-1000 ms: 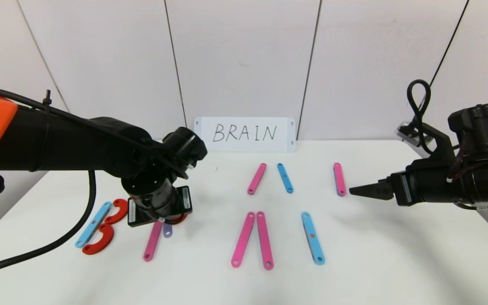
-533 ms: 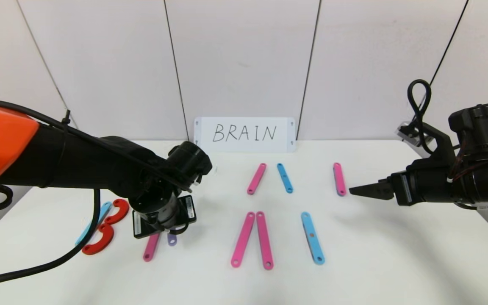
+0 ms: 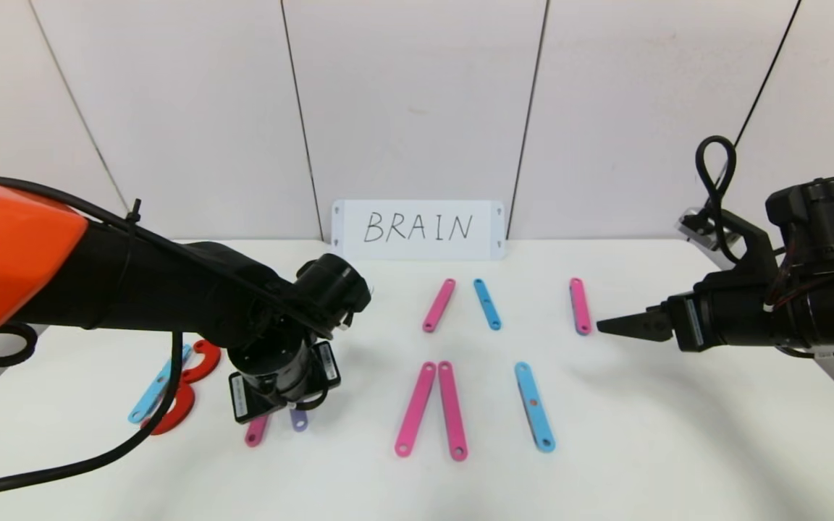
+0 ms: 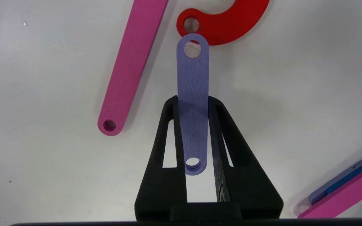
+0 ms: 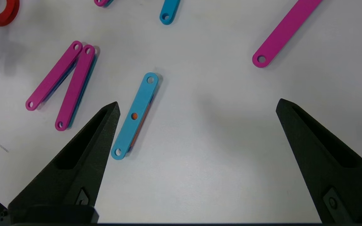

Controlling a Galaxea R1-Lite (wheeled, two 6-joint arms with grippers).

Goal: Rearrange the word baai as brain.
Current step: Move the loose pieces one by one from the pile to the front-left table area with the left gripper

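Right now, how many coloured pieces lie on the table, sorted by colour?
Pink strips: 5
Light-blue strips: 3
Purple strips: 0
Red curves: 3
Total: 11
Slivers of further strips showing beneath some of these are not counted.

left arm (image 3: 171,304) hides most of the pink strip (image 3: 255,431) and purple strip (image 3: 298,421) beneath it, plus parts of the light-blue strip (image 3: 148,398) and red curves (image 3: 203,359) beside it.
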